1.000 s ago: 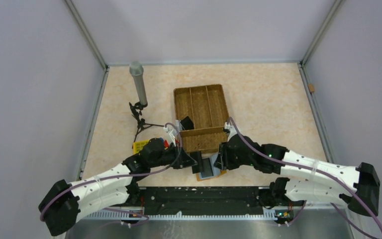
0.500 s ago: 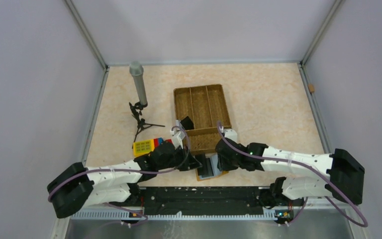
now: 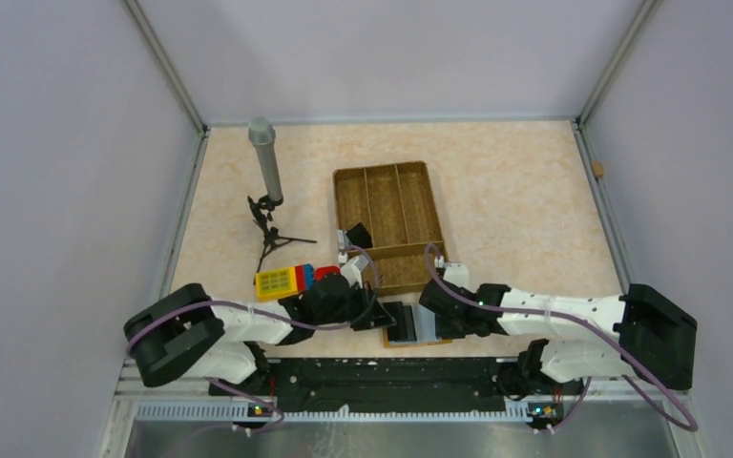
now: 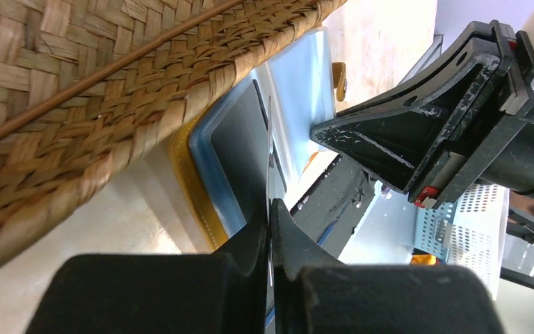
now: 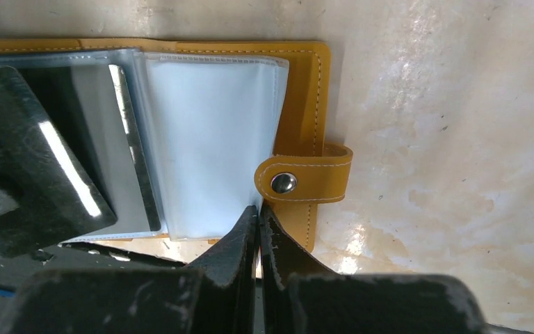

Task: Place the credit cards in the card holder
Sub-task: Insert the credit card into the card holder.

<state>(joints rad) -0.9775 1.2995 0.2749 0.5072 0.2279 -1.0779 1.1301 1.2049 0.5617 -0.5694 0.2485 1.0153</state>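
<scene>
The card holder (image 3: 436, 332) lies open on the table just in front of the woven tray, tan-orange outside with clear bluish sleeves (image 5: 208, 139) and a snap tab (image 5: 306, 181). My left gripper (image 4: 270, 209) is shut on a dark credit card (image 4: 247, 139), which stands on edge with its far end above the holder's left sleeve. My right gripper (image 5: 259, 207) is shut. Its tips rest at the holder's near edge, right under the snap tab. I cannot tell whether a sleeve is pinched between them. In the top view the left gripper (image 3: 383, 319) and the right gripper (image 3: 432, 324) flank the holder.
The woven brown divided tray (image 3: 387, 172) sits directly behind the holder, its rim (image 4: 76, 104) close over the card. A grey microphone on a small tripod (image 3: 265, 162) stands at the back left. A yellow, blue and red block (image 3: 284, 280) lies left of the tray.
The right gripper has closed at the holder's near edge. Both arms have folded back towards the front edge and sit lower. The holder now lies flatter and further open.
</scene>
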